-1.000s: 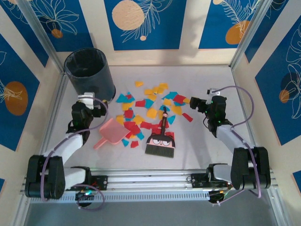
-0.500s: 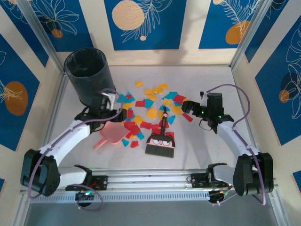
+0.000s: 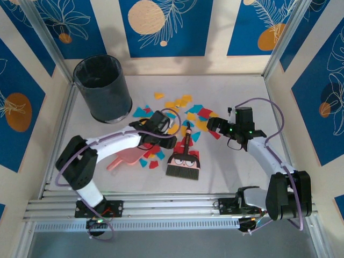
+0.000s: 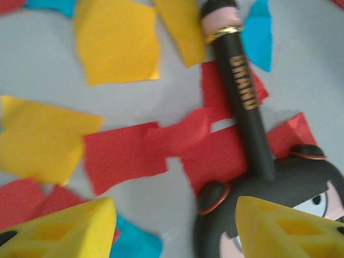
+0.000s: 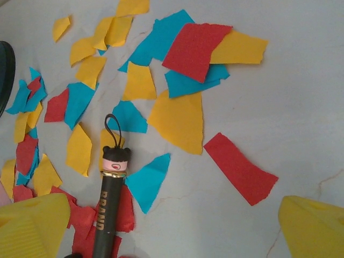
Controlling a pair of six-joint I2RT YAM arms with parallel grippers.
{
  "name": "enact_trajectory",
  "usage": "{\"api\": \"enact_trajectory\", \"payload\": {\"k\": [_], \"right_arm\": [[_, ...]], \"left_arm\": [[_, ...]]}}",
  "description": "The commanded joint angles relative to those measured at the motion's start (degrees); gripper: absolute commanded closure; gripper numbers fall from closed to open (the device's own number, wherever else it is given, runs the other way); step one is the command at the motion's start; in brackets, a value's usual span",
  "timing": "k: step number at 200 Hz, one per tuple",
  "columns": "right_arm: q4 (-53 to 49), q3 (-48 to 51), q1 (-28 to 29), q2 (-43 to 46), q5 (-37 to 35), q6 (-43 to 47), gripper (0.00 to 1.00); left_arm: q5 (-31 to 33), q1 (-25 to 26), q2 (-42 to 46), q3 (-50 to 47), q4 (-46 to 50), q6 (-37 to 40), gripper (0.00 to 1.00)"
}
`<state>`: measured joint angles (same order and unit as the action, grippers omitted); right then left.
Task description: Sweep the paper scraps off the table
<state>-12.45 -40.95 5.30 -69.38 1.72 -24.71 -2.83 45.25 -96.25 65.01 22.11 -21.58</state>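
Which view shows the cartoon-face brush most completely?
The top external view: the whole brush lies there, head and bristles included. The left wrist view shows the handle and part of the face, close and blurred. The right wrist view shows the handle's upper end with its loop.

A dark round bin point(image 3: 102, 88) with a black liner stands upright at 10 o'clock in the top view. At 5 o'clock from it lies a pink dustpan point(image 3: 121, 159), its handle pointing to 8 o'clock; the scoop is partly covered, and its mouth seems to face 2 o'clock. Just at 3 o'clock of the dustpan lies a small brush point(image 3: 183, 161) with a cartoon face, bristles toward 6 o'clock, black gold-lettered handle point(image 4: 244, 102) toward 12, ending in a pink-faced knob with a cord loop. Blue-and-cream patterned walls point(image 3: 166, 27) run from 9 through 12 to 3 o'clock; aluminium rails point(image 3: 172, 207) cross at 6.
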Motion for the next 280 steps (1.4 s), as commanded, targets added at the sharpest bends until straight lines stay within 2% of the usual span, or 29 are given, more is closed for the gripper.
{"api": "enact_trajectory", "payload": {"k": [1, 37, 50, 95, 128, 184, 228, 249, 280], "right_arm": [[-2.0, -1.2, 0.1, -0.1, -0.5, -0.8, 0.01], [-2.2, -1.2, 0.0, 0.3, -1.4, -1.0, 0.0], [-2.4, -1.2, 0.0, 0.5, -1.4, -1.0, 0.01], [-2.9, -0.7, -0.1, 0.7, -2.0, -1.0, 0.01], [-3.1, -0.5, -0.3, 0.8, -2.1, -0.9, 0.01], [-3.4, -0.3, -0.5, 0.8, -2.2, -0.6, 0.01], [-3.5, 0.0, -0.7, 0.9, -2.4, -0.6, 0.0], [-3.5, 0.1, -0.8, 0.9, -2.5, -0.7, 0.01], [-3.4, 0.4, -1.0, 0.9, -2.7, -1.0, 0.01]], "left_arm": [[-1.7, 2.5, -4.0, 4.6, 1.0, -1.7, 0.43], [-3.7, 4.5, -10.1, 8.3, -1.1, -2.9, 0.48], [-5.0, 4.7, -12.0, 9.6, -1.3, -2.9, 0.53], [-8.1, 5.4, -16.9, 12.7, -1.7, -3.6, 0.57], [-8.1, 5.9, -18.9, 14.4, -0.7, -3.2, 0.57], [-5.5, 7.3, -22.7, 17.6, 3.5, -1.8, 0.59], [0.9, 8.9, -24.3, 19.5, 7.8, -0.5, 0.6], [2.3, 9.5, -25.5, 20.5, 9.5, 0.4, 0.65], [3.8, 10.3, -26.3, 20.9, 10.6, 1.0, 0.66]]}}
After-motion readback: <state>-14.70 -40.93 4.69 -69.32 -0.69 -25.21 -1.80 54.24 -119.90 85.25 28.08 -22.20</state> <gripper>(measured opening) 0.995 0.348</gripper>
